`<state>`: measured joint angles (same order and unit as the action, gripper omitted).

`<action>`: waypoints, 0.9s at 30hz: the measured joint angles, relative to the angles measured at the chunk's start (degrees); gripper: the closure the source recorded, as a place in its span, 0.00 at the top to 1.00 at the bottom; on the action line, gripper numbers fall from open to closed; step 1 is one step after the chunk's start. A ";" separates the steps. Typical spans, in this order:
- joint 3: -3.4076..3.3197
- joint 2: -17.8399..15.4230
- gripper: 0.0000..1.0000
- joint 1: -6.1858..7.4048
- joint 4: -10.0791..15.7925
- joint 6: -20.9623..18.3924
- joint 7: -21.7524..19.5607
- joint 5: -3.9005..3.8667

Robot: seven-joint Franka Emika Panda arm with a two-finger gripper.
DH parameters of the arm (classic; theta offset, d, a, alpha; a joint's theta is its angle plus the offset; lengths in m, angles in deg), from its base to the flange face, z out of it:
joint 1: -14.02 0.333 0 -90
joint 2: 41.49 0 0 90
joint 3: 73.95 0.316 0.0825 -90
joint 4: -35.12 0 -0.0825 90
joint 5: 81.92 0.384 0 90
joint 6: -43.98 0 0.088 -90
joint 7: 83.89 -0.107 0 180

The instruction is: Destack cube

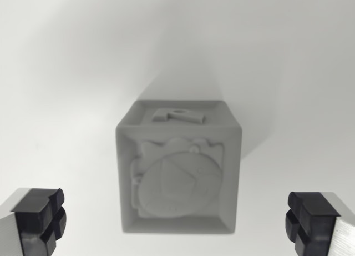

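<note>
The wrist view is bright and nearly colourless, with soft, even light that washes the pale surface [66, 73] to a dull grey-white without any hard glare. The cube [179, 172] throws a broad, diffuse shadow up and away from its far edge, darkest just beside the cube and fading outward. The raised relief on the cube is low in contrast and slightly soft, while the black pads [39, 214] of the tool, wide apart at the bottom corners, are mildly blurred.
</note>
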<state>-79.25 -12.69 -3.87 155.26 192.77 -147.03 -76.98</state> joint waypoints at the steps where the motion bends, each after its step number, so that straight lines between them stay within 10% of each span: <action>1: -0.04 -0.28 1.00 0.02 0.04 -0.24 -0.02 -0.03; 27: -1.14 -12.81 1.00 0.75 -0.14 -12.74 -1.44 -2.23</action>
<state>-80.39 -25.51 -3.11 155.12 180.03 -148.47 -79.21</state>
